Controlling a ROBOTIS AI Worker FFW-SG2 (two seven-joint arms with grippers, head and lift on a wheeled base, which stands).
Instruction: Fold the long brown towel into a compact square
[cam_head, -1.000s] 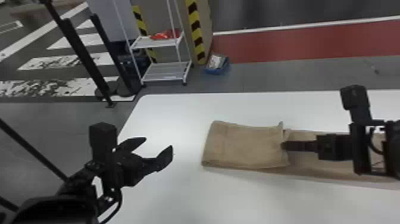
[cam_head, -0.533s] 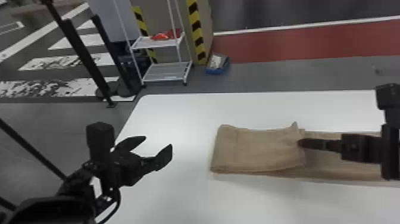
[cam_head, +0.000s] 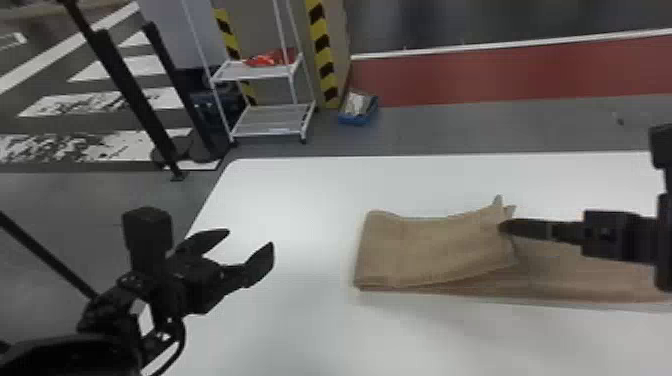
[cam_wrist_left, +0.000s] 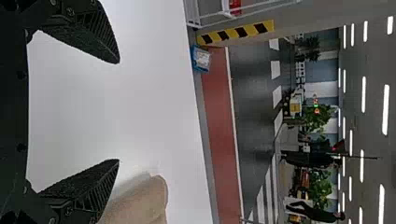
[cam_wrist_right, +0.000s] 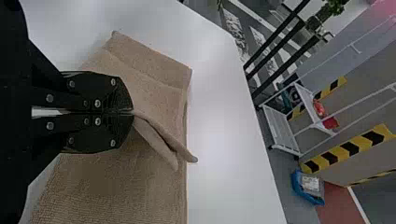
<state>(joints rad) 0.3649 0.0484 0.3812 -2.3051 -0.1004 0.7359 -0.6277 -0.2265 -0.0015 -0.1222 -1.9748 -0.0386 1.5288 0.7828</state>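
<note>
Head view shows the long brown towel (cam_head: 435, 250) lying across the white table (cam_head: 300, 195), partly folded: at its left end a flap lies over the long strip, which runs off toward the right beneath the right gripper (cam_head: 503, 227). The flap's near edge shows stacked layers, and its far corner rises in small peaks.

The right wrist view shows how the right gripper (cam_wrist_right: 133, 112) holds it: two flat fingers closed on the flap's edge, pinching the cloth into narrow pleats whose tips reach past the towel's side. The weave looks coarse there.

The left gripper (cam_head: 250, 238) is open above the table, left of the towel. In the left wrist view, the towel's rounded corner appears near one finger, with nothing between the two.
</note>
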